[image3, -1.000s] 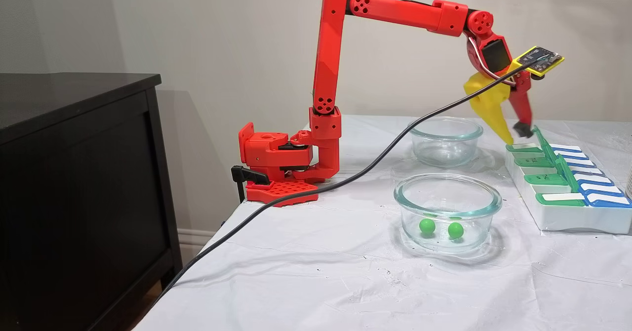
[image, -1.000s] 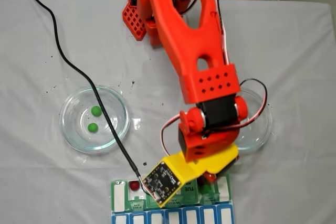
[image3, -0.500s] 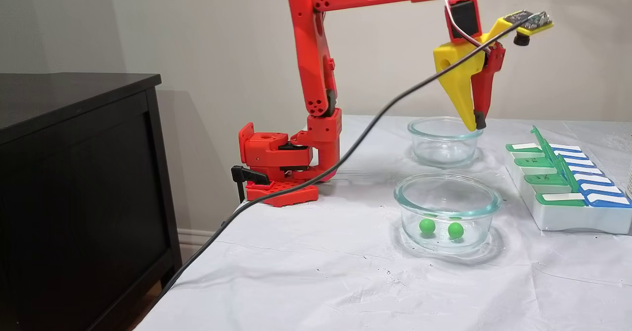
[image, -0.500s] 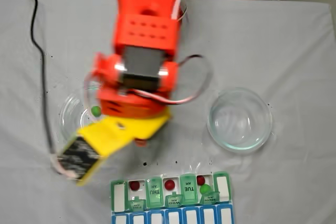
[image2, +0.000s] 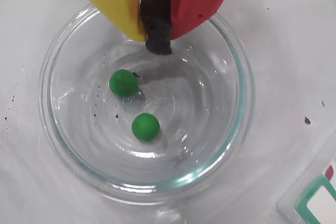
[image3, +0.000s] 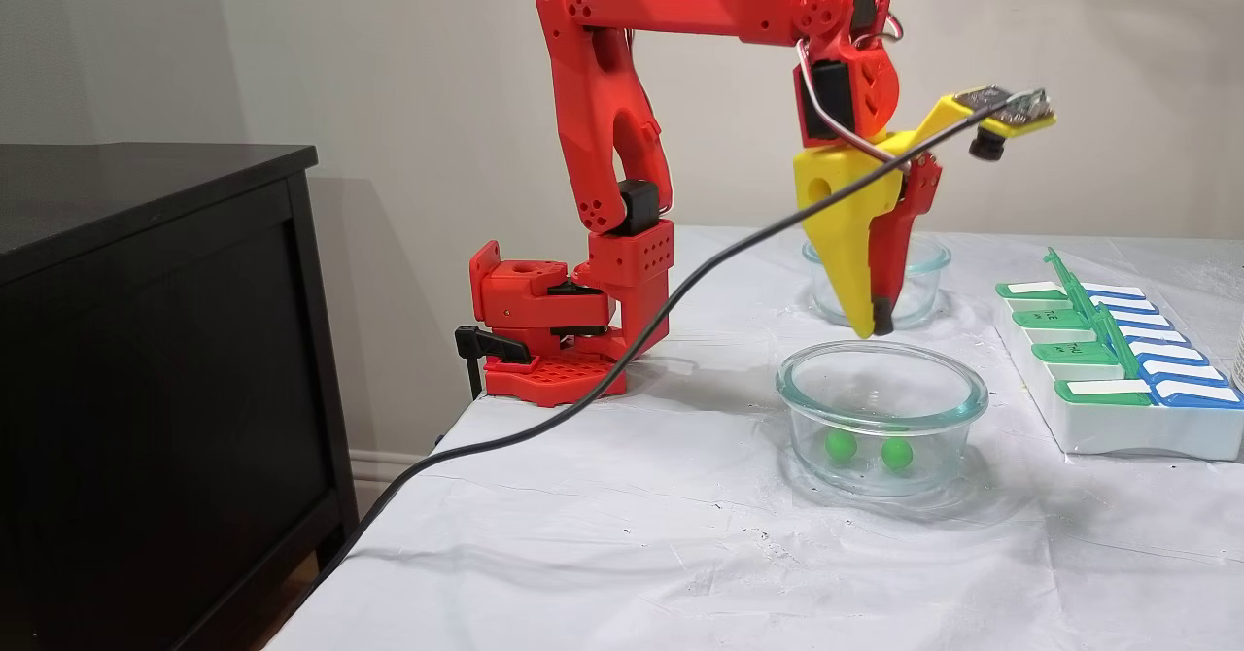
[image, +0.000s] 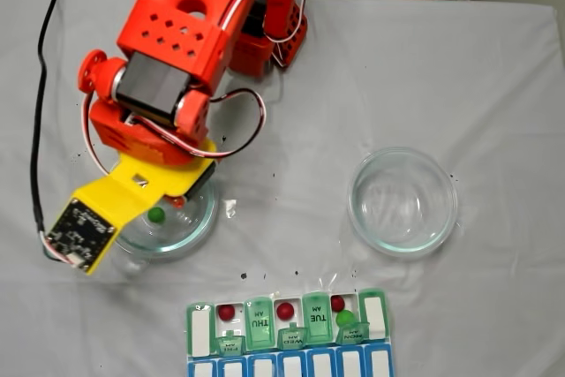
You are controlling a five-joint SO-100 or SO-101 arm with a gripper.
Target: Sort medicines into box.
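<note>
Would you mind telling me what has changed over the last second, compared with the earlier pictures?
The claw swung away from the pill organizer and now hangs shut, holding nothing, over the glass dish with two green balls. Unchanged: both balls in that dish, the other dish empty, three red balls and one green ball in the organizer.

the gripper [image3: 872, 328] swung from the box [image3: 1118, 408] to above the dish [image3: 880, 394].
</note>
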